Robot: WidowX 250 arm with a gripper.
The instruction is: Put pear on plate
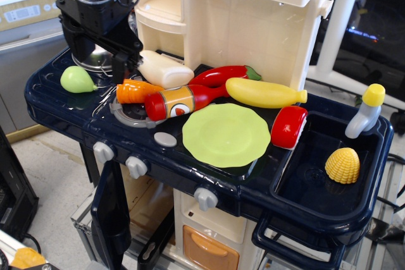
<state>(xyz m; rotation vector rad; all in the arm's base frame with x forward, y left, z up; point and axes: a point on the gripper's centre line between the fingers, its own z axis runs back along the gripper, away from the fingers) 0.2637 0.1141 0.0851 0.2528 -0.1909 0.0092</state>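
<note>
arm — reaching down from upper left | end effector (95, 61) — pointing down, fingers spread, empty
</note>
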